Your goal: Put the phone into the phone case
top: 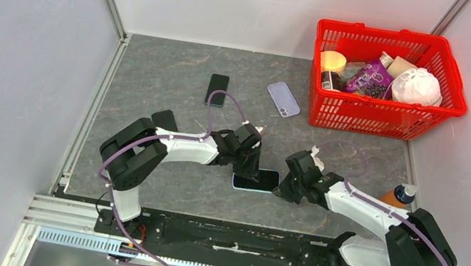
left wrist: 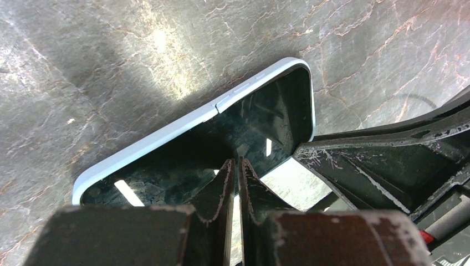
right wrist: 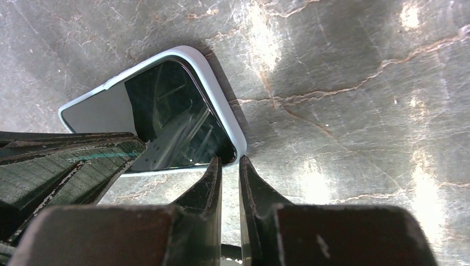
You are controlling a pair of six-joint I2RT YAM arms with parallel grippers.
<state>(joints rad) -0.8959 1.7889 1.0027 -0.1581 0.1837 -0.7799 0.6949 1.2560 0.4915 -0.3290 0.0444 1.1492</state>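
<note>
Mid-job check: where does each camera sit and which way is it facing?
Top external: above and behind the bases, looking down on the table; left arm and right arm show.
Left wrist: faces down at the phone; left end effector at bottom.
Right wrist: faces down at the phone's corner; right end effector at bottom.
Shared: both wrist views show the phone and the other end effector.

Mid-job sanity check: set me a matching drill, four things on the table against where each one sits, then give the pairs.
Things:
1. black phone
2. lilac case
3. red basket
4. pale-blue-cased phone

Places:
A. between the left tool and the right tool
B. far right corner
C. far side, just left of the basket
D. far side, furthest left of the four

Pairs: 1-D, 2-C, 3-B, 4-A
</note>
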